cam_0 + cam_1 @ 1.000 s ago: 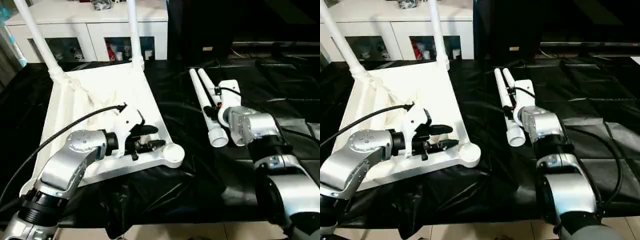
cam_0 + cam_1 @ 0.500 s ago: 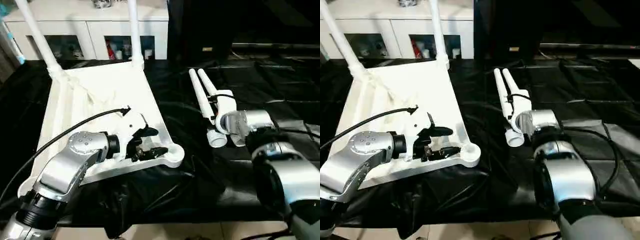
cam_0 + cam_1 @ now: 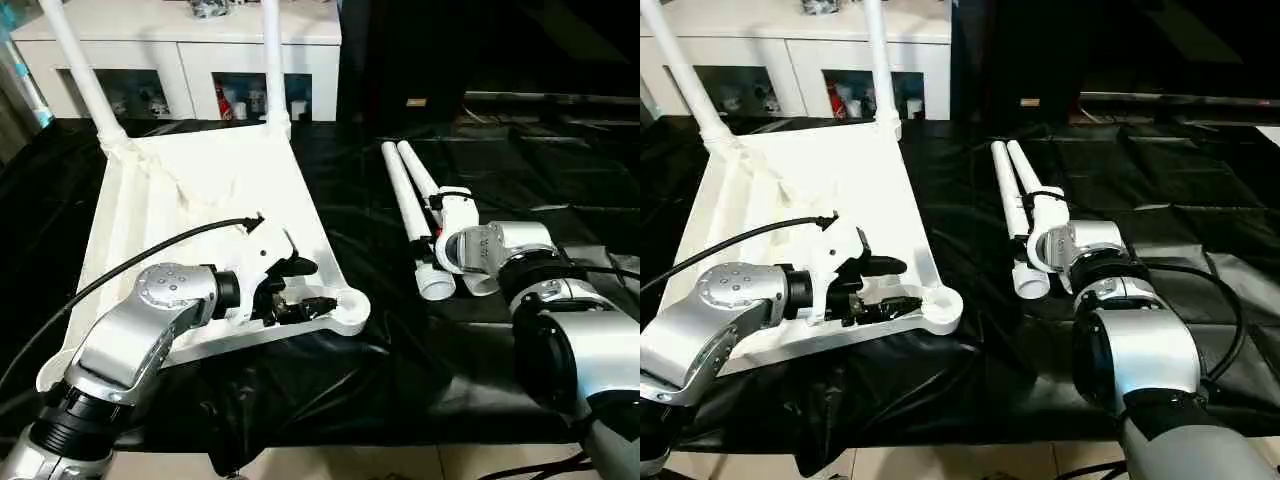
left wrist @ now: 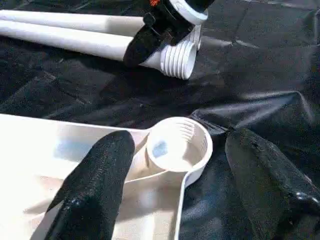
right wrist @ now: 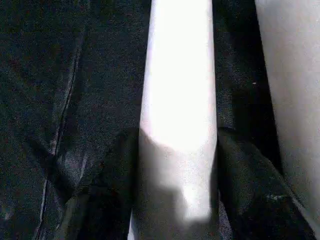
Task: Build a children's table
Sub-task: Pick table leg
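The white table top (image 3: pixel 200 210) lies upside down on a black sheet (image 3: pixel 400 350), on the robot's left side. Two white legs (image 3: pixel 268 60) already stand in its far corners and point up, leaning a little. The near corner has an empty round socket (image 4: pixel 177 145), with its hole facing up. The left gripper (image 3: pixel 298 285) sits over the near edge of the top, pointing at that socket. Its two black fingers (image 4: pixel 95 185) are wide apart, one over the top and one over the sheet, and they hold nothing. On the right, two more legs (image 3: pixel 405 195) lie flat, side by side with a gap between them. Their long way runs from far to near, with the ribbed ends close to the robot. The right gripper (image 3: pixel 1025 215) has one black finger on each side of one lying leg (image 5: pixel 177 100), pressed right up to it.
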